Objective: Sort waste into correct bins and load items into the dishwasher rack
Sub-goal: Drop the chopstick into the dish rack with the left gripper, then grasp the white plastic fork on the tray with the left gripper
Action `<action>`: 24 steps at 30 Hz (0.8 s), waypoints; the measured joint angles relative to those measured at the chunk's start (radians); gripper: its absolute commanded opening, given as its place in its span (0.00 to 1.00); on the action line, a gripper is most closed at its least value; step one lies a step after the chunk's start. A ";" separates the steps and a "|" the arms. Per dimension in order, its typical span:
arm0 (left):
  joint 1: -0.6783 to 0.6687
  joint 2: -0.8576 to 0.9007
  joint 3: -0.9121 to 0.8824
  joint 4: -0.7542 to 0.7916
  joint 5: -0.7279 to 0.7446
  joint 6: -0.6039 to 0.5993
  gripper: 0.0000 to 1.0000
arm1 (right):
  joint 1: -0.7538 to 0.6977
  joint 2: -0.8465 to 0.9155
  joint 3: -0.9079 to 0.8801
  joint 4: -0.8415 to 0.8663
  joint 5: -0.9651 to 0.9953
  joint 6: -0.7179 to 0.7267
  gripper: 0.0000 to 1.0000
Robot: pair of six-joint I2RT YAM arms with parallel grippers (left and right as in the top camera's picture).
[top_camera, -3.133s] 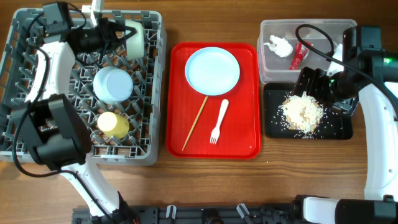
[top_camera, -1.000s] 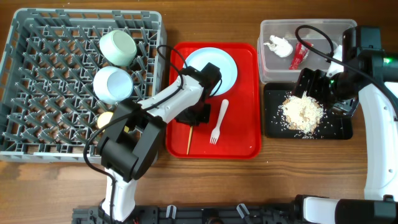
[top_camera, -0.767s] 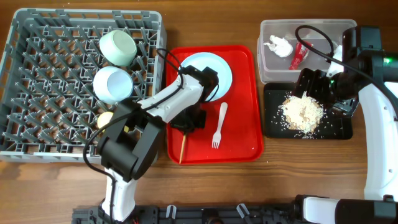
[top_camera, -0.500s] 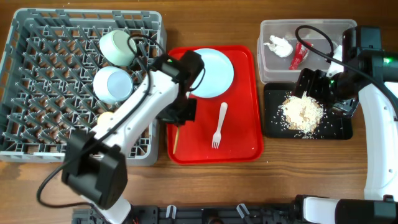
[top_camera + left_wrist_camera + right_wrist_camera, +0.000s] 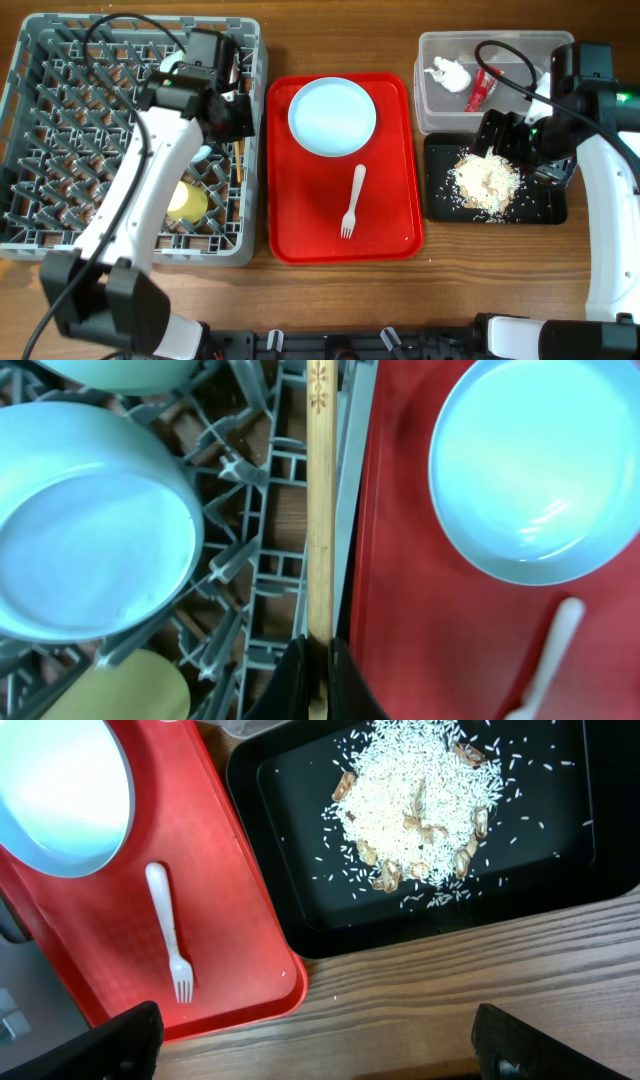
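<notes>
Our left pincer [image 5: 318, 685] is clamped tight on the thin wooden stick [image 5: 320, 510]. The stick runs along the right edge of the dishwasher rack [image 5: 60, 240], just left of the red tray [image 5: 300, 220]. On that tray lie the plate [image 5: 332, 116] and the white fork [image 5: 351, 200]. Right of the tray, our right pincer [image 5: 315, 1050] gapes wide, holding nothing, by the black tray [image 5: 300, 870] of crumbs [image 5: 420, 790].
</notes>
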 measured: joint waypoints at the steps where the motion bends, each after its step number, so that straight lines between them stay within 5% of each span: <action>1: 0.000 0.037 0.000 0.014 -0.001 0.017 0.04 | 0.000 0.000 0.000 0.000 0.000 0.000 1.00; 4: 0.008 0.095 0.000 0.028 -0.022 0.035 0.05 | 0.000 0.000 0.000 0.000 0.000 0.000 1.00; 6: 0.037 0.132 0.000 0.039 -0.030 0.040 0.62 | 0.000 0.000 0.000 0.000 0.000 0.000 1.00; 7: 0.046 0.142 0.000 0.039 -0.033 0.047 0.75 | 0.000 0.000 0.000 0.000 0.000 0.000 1.00; 16: 0.038 0.138 0.000 0.027 0.064 0.050 0.82 | 0.000 0.000 0.000 -0.002 0.000 0.000 1.00; 20: -0.157 0.080 0.000 0.035 0.228 -0.001 0.84 | 0.000 0.000 0.000 0.000 0.000 0.000 1.00; 24: -0.380 0.141 0.001 0.102 0.220 -0.065 0.83 | 0.000 0.000 0.000 0.000 0.000 0.000 1.00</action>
